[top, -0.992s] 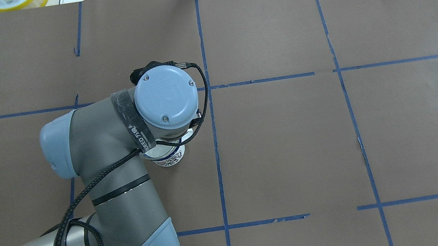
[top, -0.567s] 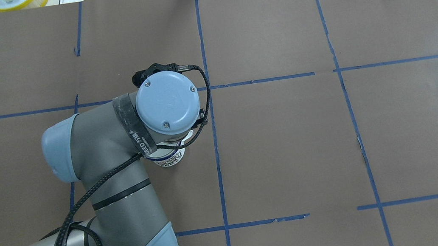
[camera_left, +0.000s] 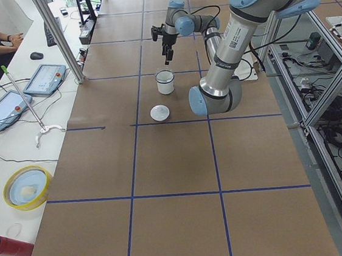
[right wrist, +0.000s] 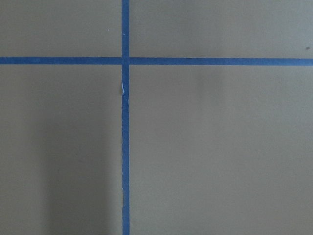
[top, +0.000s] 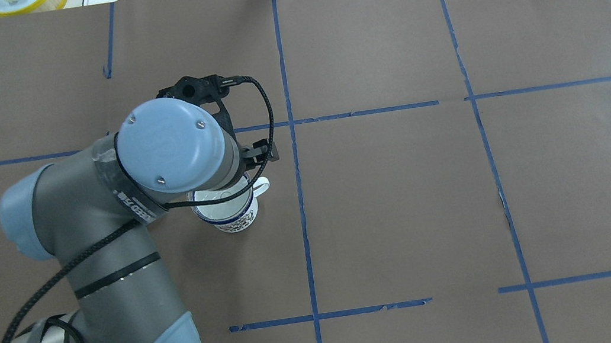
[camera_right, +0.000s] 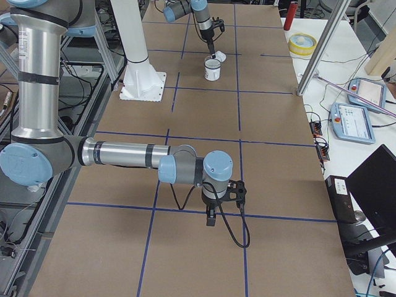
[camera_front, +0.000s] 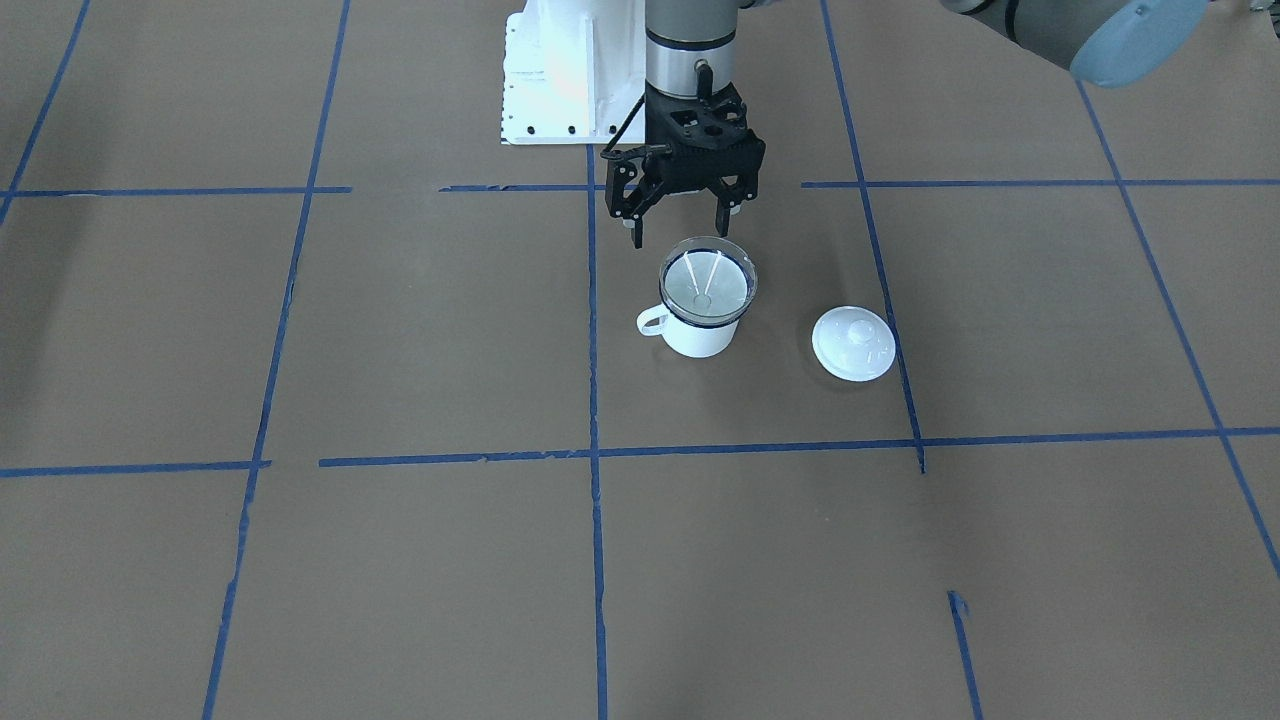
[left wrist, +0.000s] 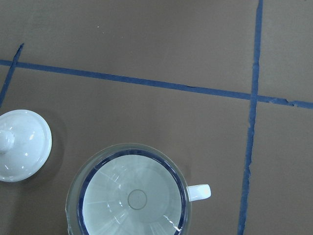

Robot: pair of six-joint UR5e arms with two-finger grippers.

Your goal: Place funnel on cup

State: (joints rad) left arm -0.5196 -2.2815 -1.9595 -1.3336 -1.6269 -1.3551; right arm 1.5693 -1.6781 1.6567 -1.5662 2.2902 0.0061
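The clear funnel (camera_front: 705,278) sits in the mouth of the white mug (camera_front: 700,338) with the dark blue rim, its handle pointing to the front-facing view's left. My left gripper (camera_front: 680,222) is open and empty, above the mug and a little toward the robot's base, apart from the funnel. The left wrist view looks down on the funnel (left wrist: 134,198) in the mug, with the handle (left wrist: 198,192) at the right. In the overhead view the mug (top: 234,220) shows partly under my left wrist. My right gripper (camera_right: 210,216) points down near the table far from the mug; it is open.
A round white knobbed lid (camera_front: 853,343) lies on the brown paper beside the mug, on my left side of it. The white robot base plate (camera_front: 560,80) stands behind the mug. Blue tape lines cross the table.
My left wrist has risen and moved left in the overhead view, uncovering more of the mug and funnel. The mug has not moved.
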